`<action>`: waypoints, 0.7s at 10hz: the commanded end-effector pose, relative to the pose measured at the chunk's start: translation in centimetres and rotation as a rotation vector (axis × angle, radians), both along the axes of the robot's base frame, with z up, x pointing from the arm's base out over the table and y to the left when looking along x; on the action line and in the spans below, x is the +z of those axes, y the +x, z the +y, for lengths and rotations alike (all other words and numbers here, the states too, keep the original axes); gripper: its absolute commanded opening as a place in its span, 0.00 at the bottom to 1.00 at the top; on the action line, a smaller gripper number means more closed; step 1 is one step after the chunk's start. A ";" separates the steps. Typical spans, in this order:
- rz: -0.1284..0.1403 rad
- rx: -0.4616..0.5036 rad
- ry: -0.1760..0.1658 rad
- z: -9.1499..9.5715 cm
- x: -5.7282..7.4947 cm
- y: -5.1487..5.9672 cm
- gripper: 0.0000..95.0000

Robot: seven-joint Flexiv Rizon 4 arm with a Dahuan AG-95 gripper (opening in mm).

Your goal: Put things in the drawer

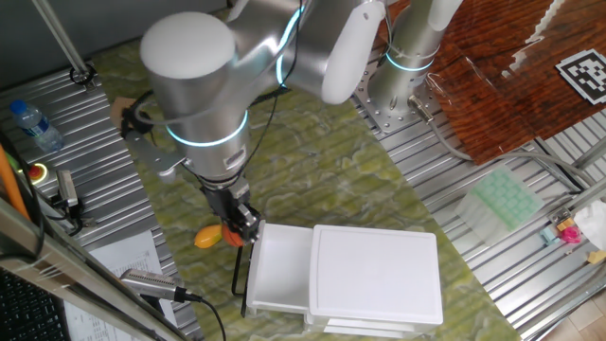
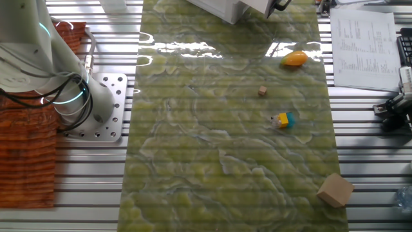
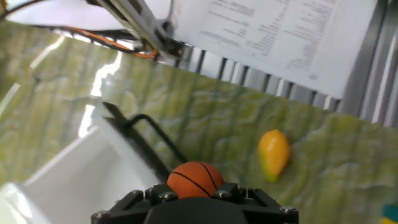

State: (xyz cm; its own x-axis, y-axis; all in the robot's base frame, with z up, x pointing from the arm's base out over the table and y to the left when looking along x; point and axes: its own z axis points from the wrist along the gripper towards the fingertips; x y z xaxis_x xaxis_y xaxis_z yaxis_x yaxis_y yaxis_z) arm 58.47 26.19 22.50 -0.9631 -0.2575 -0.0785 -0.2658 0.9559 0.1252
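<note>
An orange ball (image 3: 194, 179) with dark lines sits between the jaws of my gripper (image 3: 194, 190), which is shut on it just above the black bar handle (image 3: 140, 134) of the open white drawer (image 3: 74, 177). From the side, the gripper (image 1: 239, 225) hangs at the drawer's (image 1: 279, 270) left front edge. A yellow-orange mango (image 1: 206, 237) lies on the mat beside it, outside the drawer. The mango (image 2: 295, 59), a tiny brown cube (image 2: 262, 91) and a yellow-and-teal block (image 2: 282, 120) lie spread over the green mat.
The white cabinet top (image 1: 377, 270) extends right of the drawer. A cardboard box (image 2: 335, 190) sits at the mat's corner. A water bottle (image 1: 36, 125) and a pale green tray (image 1: 507, 199) lie off the mat. Papers (image 2: 364, 42) lie beside the mango.
</note>
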 end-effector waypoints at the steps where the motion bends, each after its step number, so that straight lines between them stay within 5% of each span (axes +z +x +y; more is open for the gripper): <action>1: 0.005 -0.022 0.007 1.7 0.4 -1.0 0.00; 5: 0.014 -0.060 0.020 3.7 0.9 -2.6 0.00; 6: 0.021 -0.090 0.066 4.5 0.4 -3.0 0.00; 7: 0.023 -0.090 0.077 4.9 0.2 -3.2 0.00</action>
